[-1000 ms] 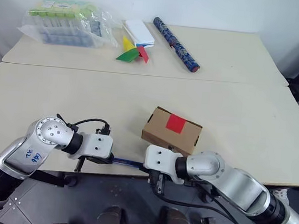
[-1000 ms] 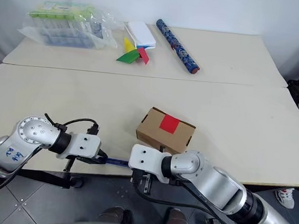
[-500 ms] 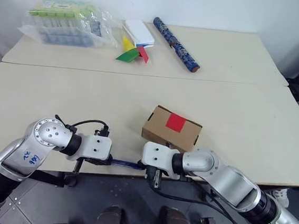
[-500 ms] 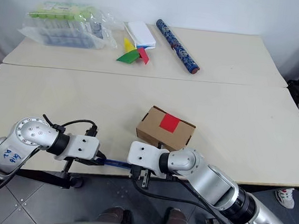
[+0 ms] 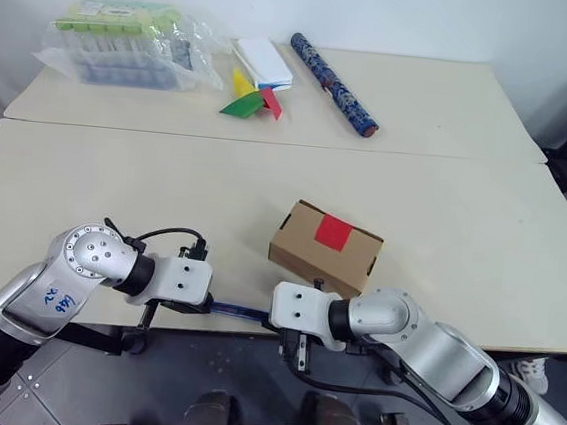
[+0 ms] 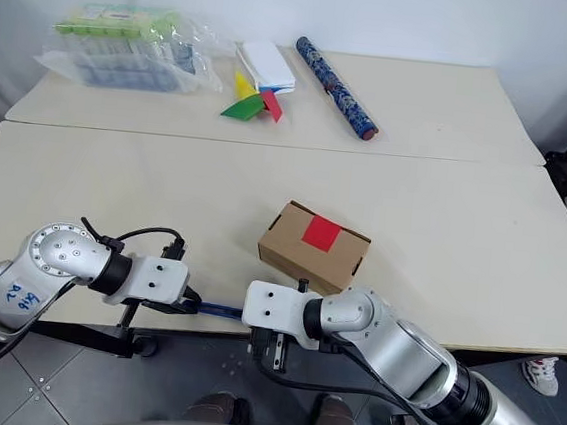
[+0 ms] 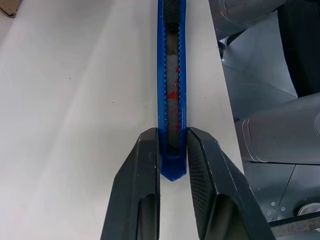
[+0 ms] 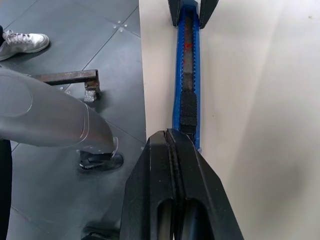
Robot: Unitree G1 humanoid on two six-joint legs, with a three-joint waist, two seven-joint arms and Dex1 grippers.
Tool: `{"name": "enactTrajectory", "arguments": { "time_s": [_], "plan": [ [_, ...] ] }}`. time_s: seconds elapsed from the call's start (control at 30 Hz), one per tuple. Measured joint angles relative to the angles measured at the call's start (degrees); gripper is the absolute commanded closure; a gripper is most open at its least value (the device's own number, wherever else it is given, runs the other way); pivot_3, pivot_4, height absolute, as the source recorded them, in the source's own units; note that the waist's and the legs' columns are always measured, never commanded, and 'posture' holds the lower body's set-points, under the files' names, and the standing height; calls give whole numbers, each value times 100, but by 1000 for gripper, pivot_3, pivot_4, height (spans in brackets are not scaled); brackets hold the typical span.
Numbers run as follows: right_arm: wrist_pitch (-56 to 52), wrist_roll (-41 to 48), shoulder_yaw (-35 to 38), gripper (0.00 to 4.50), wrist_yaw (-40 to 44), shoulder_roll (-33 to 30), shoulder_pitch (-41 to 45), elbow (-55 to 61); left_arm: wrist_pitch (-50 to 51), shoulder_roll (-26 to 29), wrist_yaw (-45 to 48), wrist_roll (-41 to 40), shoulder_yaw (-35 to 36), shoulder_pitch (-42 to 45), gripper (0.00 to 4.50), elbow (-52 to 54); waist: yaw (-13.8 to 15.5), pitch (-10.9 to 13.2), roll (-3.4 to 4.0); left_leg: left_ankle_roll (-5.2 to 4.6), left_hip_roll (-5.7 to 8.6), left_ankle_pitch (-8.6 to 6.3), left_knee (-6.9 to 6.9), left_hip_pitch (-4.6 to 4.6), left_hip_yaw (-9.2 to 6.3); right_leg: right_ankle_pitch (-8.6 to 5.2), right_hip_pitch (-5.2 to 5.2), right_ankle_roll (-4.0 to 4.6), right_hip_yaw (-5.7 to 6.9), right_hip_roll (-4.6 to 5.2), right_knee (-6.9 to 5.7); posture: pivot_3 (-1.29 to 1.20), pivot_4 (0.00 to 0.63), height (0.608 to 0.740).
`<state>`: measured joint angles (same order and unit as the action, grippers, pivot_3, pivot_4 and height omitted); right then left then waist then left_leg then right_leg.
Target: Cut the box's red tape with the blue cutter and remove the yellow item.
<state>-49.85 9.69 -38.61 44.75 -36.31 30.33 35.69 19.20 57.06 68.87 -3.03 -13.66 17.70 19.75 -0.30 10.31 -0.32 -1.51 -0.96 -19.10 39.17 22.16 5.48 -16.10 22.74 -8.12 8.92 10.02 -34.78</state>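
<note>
The brown cardboard box [image 5: 312, 251] sits on the near table with the red tape [image 5: 333, 233] across its lid edge. The blue cutter [image 5: 241, 312] lies along the table's front edge, in front of the box and to its left. My left gripper [image 7: 172, 134] is shut on the cutter's butt end. My right gripper [image 8: 172, 134] is shut, its joined fingertips touching the cutter's other end beside the black slider [image 8: 189, 111]. The yellow item is on the far table.
On the far table lie a clear pack of green-capped tubes [image 5: 129, 42], a white pad [image 5: 263, 62], a paper pinwheel [image 5: 252, 101] and a dark blue patterned roll [image 5: 333, 84]. The cutter lies right at the table's front edge, with grey floor below.
</note>
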Motion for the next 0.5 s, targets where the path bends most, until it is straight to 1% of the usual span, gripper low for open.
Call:
{"name": "enactTrajectory", "arguments": {
  "time_s": [0.23, 0.33, 0.5],
  "plan": [
    [33, -73, -75, 4476, -27, 152, -111, -130, -49, 1, 0, 14, -1, -1, 4067, -1, 1, 0, 0, 0, 0, 0, 0, 0, 0, 0, 0, 0, 0, -1, 0, 0, 150, 740],
    [-25, -26, 15, 4476, -28, 178, -165, -127, -52, 13, 0, 22, -4, -1, 4067, 4, -1, 0, 1, 0, -1, 0, 0, 0, 0, 0, 0, 1, 0, -1, 0, 0, 150, 740],
    [-280, 392, 729, 4476, -103, 531, -279, 97, -54, 51, 8, 64, -57, 40, 4067, 20, 6, -3, 4, 3, -5, 0, 0, -1, 0, -1, 0, 2, 0, -6, -2, 0, 150, 740]
  ]
}}
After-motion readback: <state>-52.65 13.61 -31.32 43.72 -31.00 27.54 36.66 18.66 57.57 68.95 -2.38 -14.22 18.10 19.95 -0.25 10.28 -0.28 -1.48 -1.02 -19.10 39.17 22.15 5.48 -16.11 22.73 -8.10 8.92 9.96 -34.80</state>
